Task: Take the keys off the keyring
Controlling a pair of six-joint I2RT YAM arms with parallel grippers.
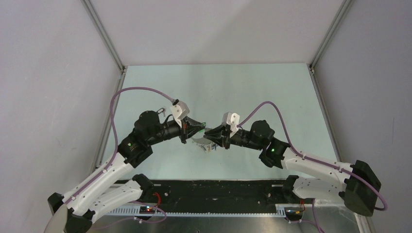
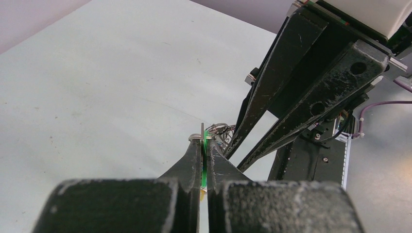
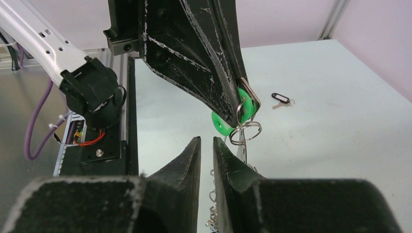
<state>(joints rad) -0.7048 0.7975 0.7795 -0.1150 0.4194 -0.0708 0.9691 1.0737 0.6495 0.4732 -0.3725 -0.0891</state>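
Top external view: both arms reach inward and meet above the middle of the tabletop [image 1: 218,92], a little nearer its near edge than its far edge. The left end effector [image 1: 202,127] and the right end effector [image 1: 208,131] stand tip to tip, almost touching. A small bunch of keys [image 1: 204,144] hangs just under them, down toward the tabletop.

From the left wrist, the left fingers [image 2: 193,160] are clenched flat on a green key [image 2: 206,137], whose green edge shows in the slit between them. The right arm's two dark fingers come down from the upper right and end just beside it.

From the right wrist, the green key's round plastic head sticks out of the left fingertips. A silver split ring [image 3: 246,131] hangs from it, and a plain key blade [image 3: 242,151] dangles below the ring. The right fingers [image 3: 192,155] stand slightly apart with the tabletop showing through the narrow gap; they grasp nothing, and the blade hangs just beside the right-hand one. A blurred string of small metal links [image 3: 212,211] shows lower down. A black-tagged key [image 3: 281,98] lies flat on the tabletop, well apart from both end effectors. The large keyring loop cannot be told apart in the bunch.
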